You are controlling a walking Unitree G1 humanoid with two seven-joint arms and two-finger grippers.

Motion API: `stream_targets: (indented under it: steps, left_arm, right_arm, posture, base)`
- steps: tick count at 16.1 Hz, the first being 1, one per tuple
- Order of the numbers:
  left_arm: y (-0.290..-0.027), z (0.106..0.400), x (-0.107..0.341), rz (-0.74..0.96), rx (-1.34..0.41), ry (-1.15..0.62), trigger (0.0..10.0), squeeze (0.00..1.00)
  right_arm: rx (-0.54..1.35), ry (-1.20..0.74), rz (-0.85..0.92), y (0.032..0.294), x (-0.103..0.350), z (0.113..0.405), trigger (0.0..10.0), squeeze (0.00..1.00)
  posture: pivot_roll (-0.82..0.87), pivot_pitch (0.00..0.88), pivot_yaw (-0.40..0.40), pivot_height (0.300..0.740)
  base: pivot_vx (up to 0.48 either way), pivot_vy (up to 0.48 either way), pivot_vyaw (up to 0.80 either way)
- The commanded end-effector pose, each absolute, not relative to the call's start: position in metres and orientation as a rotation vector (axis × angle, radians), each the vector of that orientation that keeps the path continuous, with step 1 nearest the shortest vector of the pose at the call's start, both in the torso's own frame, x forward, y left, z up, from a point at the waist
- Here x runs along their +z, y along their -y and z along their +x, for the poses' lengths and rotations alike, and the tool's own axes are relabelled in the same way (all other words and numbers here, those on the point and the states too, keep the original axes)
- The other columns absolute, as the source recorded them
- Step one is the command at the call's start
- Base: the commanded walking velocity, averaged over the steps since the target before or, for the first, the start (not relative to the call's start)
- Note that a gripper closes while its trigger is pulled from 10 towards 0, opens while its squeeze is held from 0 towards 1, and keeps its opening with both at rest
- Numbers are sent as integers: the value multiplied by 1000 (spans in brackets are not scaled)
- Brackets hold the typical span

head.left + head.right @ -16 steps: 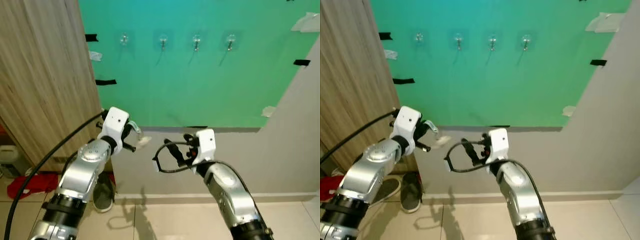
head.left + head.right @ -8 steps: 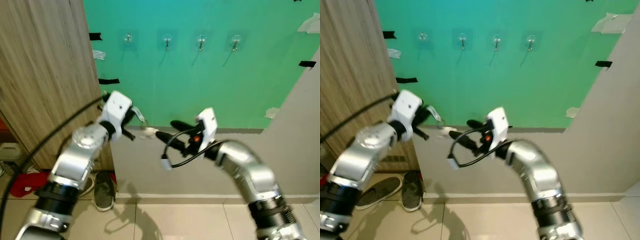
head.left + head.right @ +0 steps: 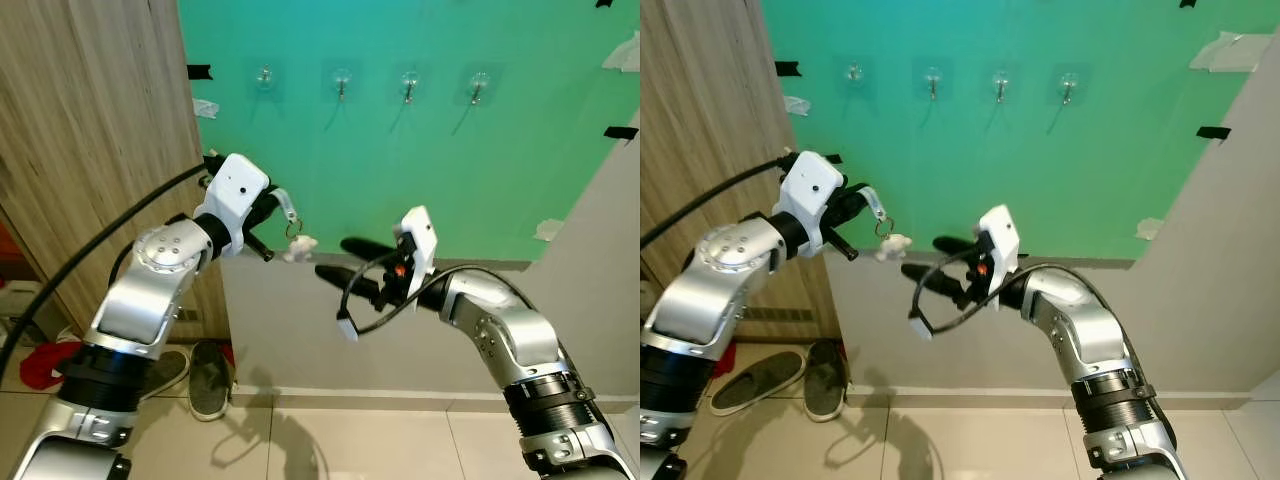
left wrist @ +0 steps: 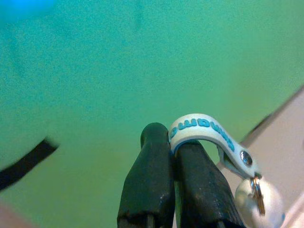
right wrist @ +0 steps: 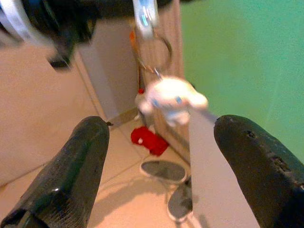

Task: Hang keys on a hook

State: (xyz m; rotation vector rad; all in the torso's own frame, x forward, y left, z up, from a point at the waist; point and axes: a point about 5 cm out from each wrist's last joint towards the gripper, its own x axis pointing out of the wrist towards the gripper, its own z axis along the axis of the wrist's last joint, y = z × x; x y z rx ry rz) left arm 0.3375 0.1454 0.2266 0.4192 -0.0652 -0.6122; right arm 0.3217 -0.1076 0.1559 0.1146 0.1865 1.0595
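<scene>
My left gripper (image 3: 268, 225) is shut on the white-and-blue strap (image 4: 204, 133) of the keys; a metal ring and a small white plush charm (image 3: 297, 247) dangle from it in front of the green wall. My right gripper (image 3: 338, 258) stands open just right of the charm, fingers (image 5: 78, 171) spread and pointing toward it, apart from it. Several clear hooks are stuck high on the green wall, among them one hook (image 3: 342, 80) to the right of the charm and another (image 3: 265, 76) to its left, well above both grippers.
A wooden cabinet (image 3: 90, 150) stands at the left. Below the green panel runs a grey wall (image 3: 600, 300). Shoes (image 3: 205, 375) and a red cloth (image 3: 45, 365) lie on the tiled floor at the cabinet's foot. Black tape strips mark the green wall.
My left gripper has risen with the keys toward the green wall. My right arm swung up and left, bringing its open fingers next to the dangling charm.
</scene>
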Motion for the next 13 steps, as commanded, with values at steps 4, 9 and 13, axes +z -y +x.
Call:
stream_targets:
  steps: [4, 9, 13]
  left_arm:
    - [-141, 333, 252, 473, -730, 169, 10000, 0]
    - [-135, 319, 248, 555, -898, 183, 10000, 0]
    - [-132, 314, 245, 572, -954, 187, 10000, 0]
  right_arm:
    - [1147, -149, 30, 109, 174, 328, 10000, 0]
    - [1204, -142, 6, 113, 181, 332, 10000, 0]
    - [1242, -122, 53, 111, 189, 333, 10000, 0]
  posture:
    - [1, 0, -66, 740]
    - [4, 0, -67, 740]
    - [5, 0, -66, 740]
  base:
    - [0, 0, 0]
    - [0, 0, 0]
    - [0, 0, 0]
